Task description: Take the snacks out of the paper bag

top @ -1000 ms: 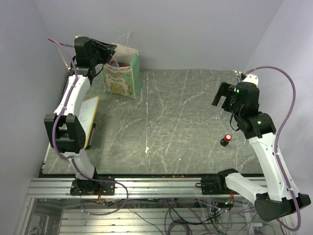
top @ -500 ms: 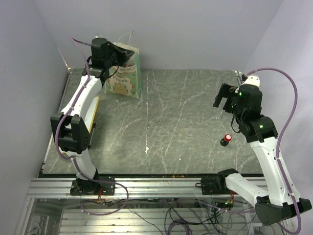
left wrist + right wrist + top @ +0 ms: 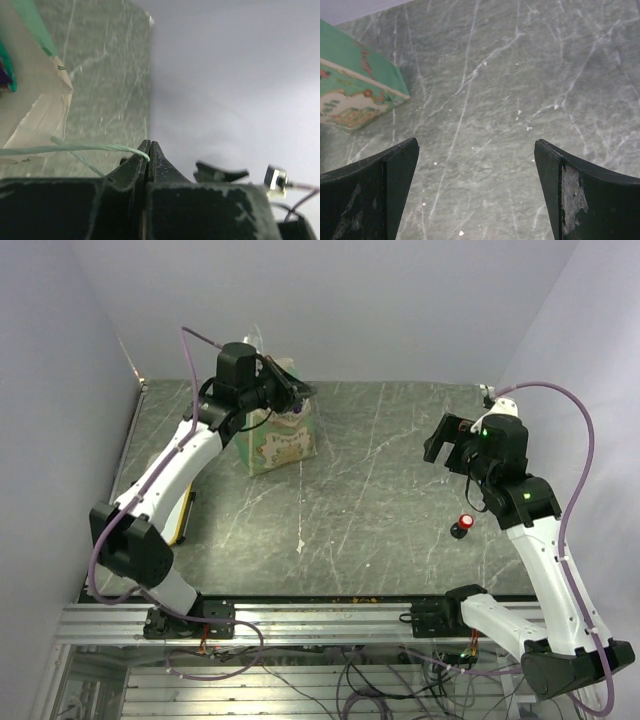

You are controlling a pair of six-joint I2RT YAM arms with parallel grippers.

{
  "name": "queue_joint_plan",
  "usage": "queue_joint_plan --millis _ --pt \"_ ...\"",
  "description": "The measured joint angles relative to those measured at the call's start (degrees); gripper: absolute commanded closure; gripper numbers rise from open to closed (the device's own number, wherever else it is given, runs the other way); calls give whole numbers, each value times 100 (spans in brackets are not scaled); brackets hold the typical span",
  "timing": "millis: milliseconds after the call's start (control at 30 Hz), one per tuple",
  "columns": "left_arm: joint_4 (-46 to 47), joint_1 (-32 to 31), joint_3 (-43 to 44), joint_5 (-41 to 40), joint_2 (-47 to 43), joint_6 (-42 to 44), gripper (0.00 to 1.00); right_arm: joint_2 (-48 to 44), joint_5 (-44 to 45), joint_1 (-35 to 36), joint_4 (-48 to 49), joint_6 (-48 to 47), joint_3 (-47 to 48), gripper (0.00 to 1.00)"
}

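The left gripper pinches the handle of the bag, jaws pressed together. The right gripper hangs spread wide above the table.

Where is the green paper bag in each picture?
Top view: the paper bag stands up and left of the middle, with the left pincer at its top.
Left wrist view: only its tan inside and green edge, upper left.
Right wrist view: one printed corner at the left edge.
Shared landmark: the grey marbled table shows in all three.
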Motion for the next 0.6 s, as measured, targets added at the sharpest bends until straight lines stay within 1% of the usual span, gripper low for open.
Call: queue_joint_plan --millis 67,200,333,467,600 --pt "-168 -133 -302 63 -365 85 93 63 -166 0 68 74 0 0" --pt "-688 -179 -789 81 -1163 269 93 323 -640 -2 236 249 0 0" --pt "-1515 -170 -1143 -236 -2061 481 93 684 -1255 0 385 485 2 0" --pt "-2188 -96 -1432 -621 -2835 483 93 1207 -2177 11 708 778 61 0" --pt "-2669 96 -1464 -780 -3134 507 93 1891 -3117 232 1252 1051 326 0"
